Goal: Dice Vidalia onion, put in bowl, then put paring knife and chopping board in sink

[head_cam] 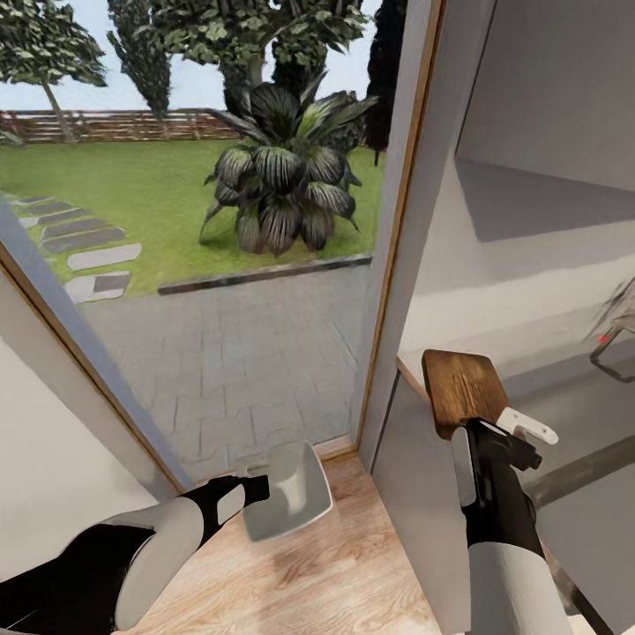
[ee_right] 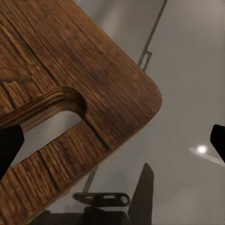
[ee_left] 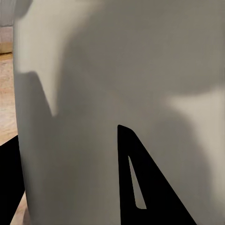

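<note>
Board (head_cam: 460, 388), stiff and flat, lay before my right gripper (head_cam: 491, 434), wide open over its slotted end where I judged the hold surest, while my left gripper (head_cam: 257, 490) pinched the glossy, slip-prone white bowl (head_cam: 291, 494) by its near rim.

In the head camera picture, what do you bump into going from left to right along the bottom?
Left gripper → white bowl → wooden chopping board with the right gripper just below it → tap.
</note>
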You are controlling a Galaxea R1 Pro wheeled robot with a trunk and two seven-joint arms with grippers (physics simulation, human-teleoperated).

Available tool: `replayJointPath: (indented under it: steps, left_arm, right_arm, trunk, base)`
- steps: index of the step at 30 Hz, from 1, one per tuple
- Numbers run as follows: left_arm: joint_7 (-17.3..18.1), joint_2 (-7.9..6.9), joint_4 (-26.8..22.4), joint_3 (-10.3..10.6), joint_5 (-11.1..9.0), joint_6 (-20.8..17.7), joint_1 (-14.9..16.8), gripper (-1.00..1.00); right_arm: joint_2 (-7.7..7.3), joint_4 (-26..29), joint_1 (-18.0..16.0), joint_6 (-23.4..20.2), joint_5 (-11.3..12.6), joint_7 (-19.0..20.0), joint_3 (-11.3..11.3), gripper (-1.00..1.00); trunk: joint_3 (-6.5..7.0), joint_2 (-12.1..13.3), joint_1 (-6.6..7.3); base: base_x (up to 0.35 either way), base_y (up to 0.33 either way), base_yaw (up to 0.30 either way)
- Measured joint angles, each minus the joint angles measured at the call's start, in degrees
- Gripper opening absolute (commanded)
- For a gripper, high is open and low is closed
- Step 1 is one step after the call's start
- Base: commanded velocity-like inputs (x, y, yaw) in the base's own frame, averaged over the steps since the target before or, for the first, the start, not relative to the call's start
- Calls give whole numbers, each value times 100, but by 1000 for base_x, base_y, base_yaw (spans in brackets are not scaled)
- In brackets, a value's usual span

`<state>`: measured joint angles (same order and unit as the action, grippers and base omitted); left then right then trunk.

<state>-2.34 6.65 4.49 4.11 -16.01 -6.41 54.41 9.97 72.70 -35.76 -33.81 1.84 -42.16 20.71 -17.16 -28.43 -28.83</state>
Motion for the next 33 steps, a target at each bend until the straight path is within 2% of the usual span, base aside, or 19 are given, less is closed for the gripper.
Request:
replayJointPath:
  steps: [17, 32, 33]
  left_arm:
    - [-6, 0, -1, 0, 0, -4, 0, -100]
    - [-10, 0, -1, 0, 0, -9, 0, -100]
    - [-10, 0, -4, -1, 0, -9, 0, -100]
  right_arm:
    - [0, 0, 0, 0, 0, 0, 7, 100]
    - [0, 0, -2, 3, -10, -1, 19, 100]
    - [-1, 0, -1, 4, -8, -1, 152, 100]
  trunk:
    - [-89, 0, 0]
    - [-168, 0, -1]
    - [-173, 0, -1]
  base:
    - [75, -5, 0]
    - [9, -2, 0]
    - [0, 0, 0]
